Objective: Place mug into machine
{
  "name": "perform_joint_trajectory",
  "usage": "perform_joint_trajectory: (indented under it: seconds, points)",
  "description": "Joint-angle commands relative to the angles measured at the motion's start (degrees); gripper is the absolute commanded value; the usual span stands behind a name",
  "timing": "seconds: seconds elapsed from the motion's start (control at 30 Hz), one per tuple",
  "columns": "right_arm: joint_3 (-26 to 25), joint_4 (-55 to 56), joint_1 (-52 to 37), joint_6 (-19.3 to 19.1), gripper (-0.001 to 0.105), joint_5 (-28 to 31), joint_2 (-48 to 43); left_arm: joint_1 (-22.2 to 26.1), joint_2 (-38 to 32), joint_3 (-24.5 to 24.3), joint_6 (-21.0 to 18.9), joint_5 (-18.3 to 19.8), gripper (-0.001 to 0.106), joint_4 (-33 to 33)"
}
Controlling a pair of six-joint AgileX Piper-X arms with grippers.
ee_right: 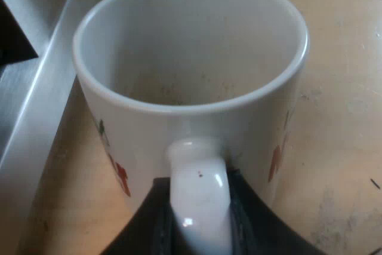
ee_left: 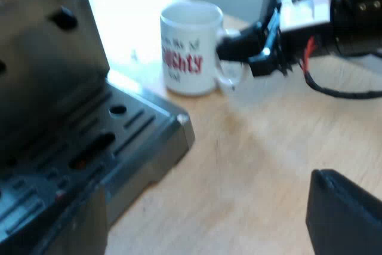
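Note:
A white mug point(ee_left: 190, 49) with red lettering stands upright on the wooden table point(ee_left: 262, 147), just off the corner of the espresso machine's drip tray point(ee_left: 128, 129). My right gripper point(ee_left: 240, 48) is at the mug's handle. In the right wrist view the mug point(ee_right: 191, 58) is empty, and its handle point(ee_right: 199, 189) sits between the black fingers point(ee_right: 146, 222) of my right gripper point(ee_right: 200, 213), which is shut on it. My left gripper point(ee_left: 206, 192) hangs open over the table near the tray, with nothing between its fingers point(ee_left: 343, 213).
The espresso machine's dark front point(ee_left: 42, 70) rises above the slotted drip tray. The machine's metal edge point(ee_right: 42, 88) runs close beside the mug. Bare wooden table point(ee_right: 346, 147) lies on the mug's other side.

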Motion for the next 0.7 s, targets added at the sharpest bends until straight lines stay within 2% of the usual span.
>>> perform_joint_trajectory:
  seconds: [0.03, 0.17, 0.2, 0.37, 0.57, 0.7]
  points:
    - [-0.58, 2.72, 0.09, -3.23, 0.000, -0.62, -5.51, -0.28, -2.83, -0.25, -0.62, -1.09, 0.070, 0.28]
    - [-0.58, 7.27, 0.09, -4.50, 0.000, -0.47, -10.24, -0.28, -6.57, -0.25, -0.62, -2.60, 0.070, 3.59]
    - [-0.58, 11.71, 0.09, -4.49, 0.000, -0.07, -14.79, -0.28, -6.96, -0.25, -0.62, -2.77, 0.070, 4.00]
    - [-0.58, 19.73, 0.09, -4.49, 0.000, -0.07, -24.87, -0.28, -12.41, -0.25, -0.62, -5.27, 0.070, 8.60]
    - [-0.58, 29.39, 0.82, -4.65, 0.000, -0.69, -37.59, -0.28, -17.84, -0.25, -0.62, -5.57, 0.070, 13.76]
    - [-0.58, 35.40, 4.27, -7.56, 0.000, -0.70, -43.93, -0.28, -21.40, -0.25, -0.62, -8.42, 0.070, 17.67]
